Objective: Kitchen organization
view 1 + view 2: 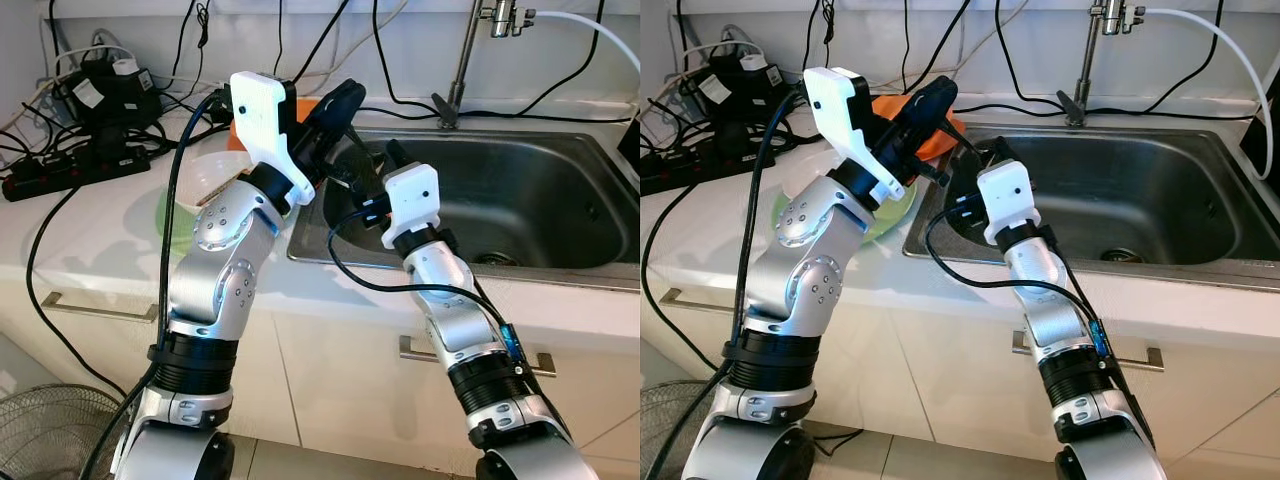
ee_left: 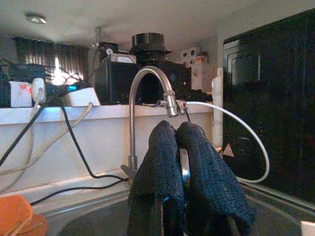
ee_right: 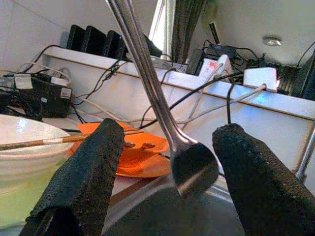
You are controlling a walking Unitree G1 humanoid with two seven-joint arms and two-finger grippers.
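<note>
Shiny steel spoon [image 3: 192, 167] pinched by left gripper [image 2: 183, 162]

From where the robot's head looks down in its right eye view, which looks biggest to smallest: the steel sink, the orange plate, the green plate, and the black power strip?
1. Stainless steel sink, by far.
2. Pale green plate, partly hidden by the left arm.
3. Black power strip and orange plate: both largely hidden or cropped, too unsure to rank.

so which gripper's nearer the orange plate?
Left. The left gripper hangs by the orange plate at the sink's corner, shut on a spoon; the right gripper sits further over the sink.
</note>
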